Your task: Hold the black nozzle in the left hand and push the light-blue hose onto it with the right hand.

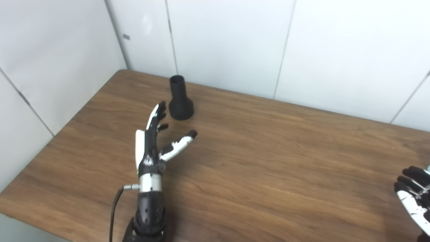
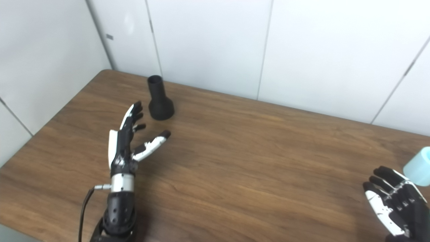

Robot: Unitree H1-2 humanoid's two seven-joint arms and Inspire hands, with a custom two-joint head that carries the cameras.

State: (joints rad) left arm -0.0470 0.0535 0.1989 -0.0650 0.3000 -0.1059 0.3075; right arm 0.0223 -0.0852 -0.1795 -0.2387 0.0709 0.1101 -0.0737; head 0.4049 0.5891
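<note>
Upright on the counter, near the open left robot hand, stands the nozzle: seemingly rigid, light, best gripped at its neck. Right robot hand, empty with fingers apart, sits beside the hose.

The frame edge cuts off the light-blue hose and right hand.

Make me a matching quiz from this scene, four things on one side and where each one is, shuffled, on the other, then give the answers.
Things:
1. black nozzle
2. light-blue hose
3. left hand
4. right hand

Places:
A. bottom right corner, close beside the hose, holding nothing
B. at the right edge of the right eye view
C. upright near the table's far left corner
D. open, just short of the nozzle

Pairs: 1-C, 2-B, 3-D, 4-A
</note>
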